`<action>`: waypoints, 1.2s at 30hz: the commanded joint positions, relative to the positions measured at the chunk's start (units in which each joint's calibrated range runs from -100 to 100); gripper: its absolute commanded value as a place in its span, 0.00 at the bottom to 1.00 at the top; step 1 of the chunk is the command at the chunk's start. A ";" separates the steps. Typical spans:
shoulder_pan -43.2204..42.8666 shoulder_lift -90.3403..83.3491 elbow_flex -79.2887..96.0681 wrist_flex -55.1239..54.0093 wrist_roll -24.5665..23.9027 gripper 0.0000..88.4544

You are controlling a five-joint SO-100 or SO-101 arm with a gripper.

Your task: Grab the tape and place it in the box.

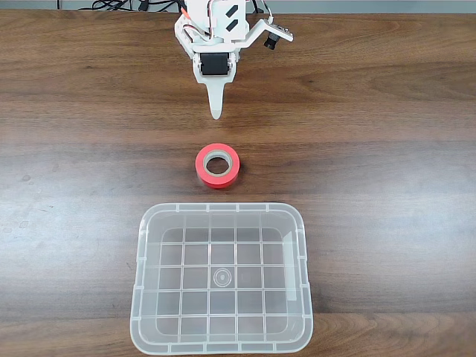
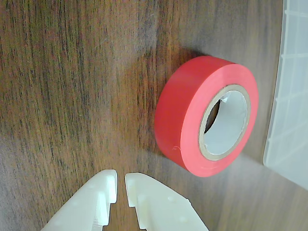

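Nothing done yet, by look of it. Tape point(image 1: 218, 165) flat on table point(image 1: 387, 149), between gripper point(image 1: 216, 113) and box point(image 1: 222, 279), apart from both. Box holds nothing. Wrist view: fingers point(image 2: 144, 202) nearly together, slim gap, gripping nothing, tape point(image 2: 192, 115) just ahead. All left: spread fingers, reach tape, grab, lift, carry over box, drop.

Fixed view: high, looking down on bench point(image 1: 387, 111), facing arm. Wrist view: close, low over bench. Shared: tape point(image 1: 218, 165) point(image 2: 207, 115), box point(image 1: 223, 279) point(image 2: 291, 96) edge.
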 commanded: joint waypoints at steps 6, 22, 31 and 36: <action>0.42 -0.72 -1.97 -6.24 -0.25 0.01; 0.13 -0.31 -11.25 -9.40 0.23 0.01; 0.06 5.64 -24.66 -0.33 -0.20 0.01; 0.42 19.80 -37.27 -0.07 -0.25 0.01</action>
